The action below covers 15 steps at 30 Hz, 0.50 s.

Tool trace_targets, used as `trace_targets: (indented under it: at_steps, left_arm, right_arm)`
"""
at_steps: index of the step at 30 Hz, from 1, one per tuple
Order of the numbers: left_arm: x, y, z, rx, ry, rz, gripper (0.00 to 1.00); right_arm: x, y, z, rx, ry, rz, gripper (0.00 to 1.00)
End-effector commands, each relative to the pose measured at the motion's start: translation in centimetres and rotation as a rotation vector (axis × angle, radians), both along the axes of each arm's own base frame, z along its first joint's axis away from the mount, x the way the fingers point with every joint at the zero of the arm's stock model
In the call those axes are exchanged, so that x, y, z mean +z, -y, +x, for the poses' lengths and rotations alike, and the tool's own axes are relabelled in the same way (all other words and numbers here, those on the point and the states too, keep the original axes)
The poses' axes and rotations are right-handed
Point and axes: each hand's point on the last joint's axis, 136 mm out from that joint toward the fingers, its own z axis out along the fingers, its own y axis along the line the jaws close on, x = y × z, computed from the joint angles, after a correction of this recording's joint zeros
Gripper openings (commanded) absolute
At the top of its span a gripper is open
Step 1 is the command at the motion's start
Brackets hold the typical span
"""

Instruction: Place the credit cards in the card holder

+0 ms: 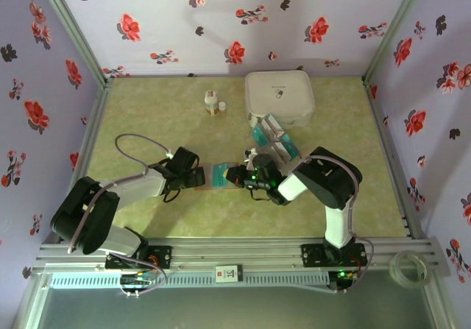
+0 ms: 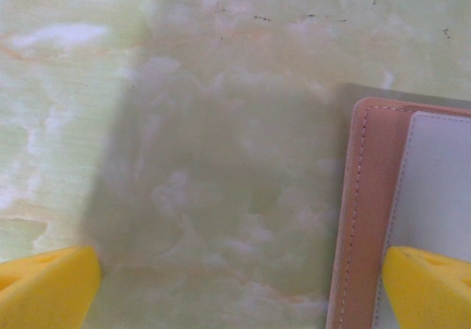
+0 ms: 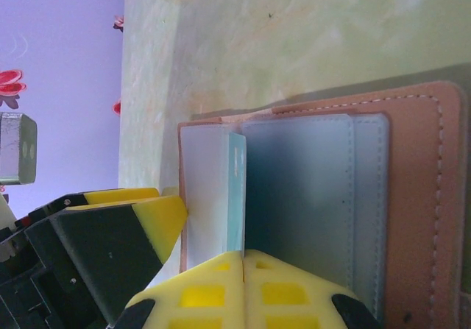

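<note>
Holder lies open on the table, front-middle, between the two grippers, with its tan rim and grey-blue inside showing. Right gripper is clenched, pads pressed together on the near edge of a teal card (thin). The card lies over the holder's inner pockets; can't tell how far it sits in a slot. Left gripper is spread wide, grasping nothing. One of its fingers sits over the holder's pale lining at the edge, the other over bare table. In the right wrist view that left pad touches the holder's pale flap. The other cards lie in a loose teal-and-white heap behind the right arm, just in front of the white box. Two small containers stand left of the box, well apart from the holder.
</note>
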Motion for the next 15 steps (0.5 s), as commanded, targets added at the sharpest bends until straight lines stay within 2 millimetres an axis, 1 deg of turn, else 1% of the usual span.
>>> trace_targets:
  at_steps: [1,8,15]
  left_arm:
    - [-2.02,-0.67,-1.52,0.005,-0.066,0.025,1.0]
    - [-2.05,-0.67,-1.56,0.007,-0.067,0.025,1.0]
    - [-2.13,-0.69,-1.63,0.008,-0.069,0.025,1.0]
  right_arm:
    - [-2.2,0.9,-1.28,0.001,-0.058,-0.048,0.0]
    - [-2.59,1.01,-1.39,0.002,-0.063,-0.054,0.0]
    - [-2.57,0.44,-0.89,0.004,-0.06,-0.051,0.0]
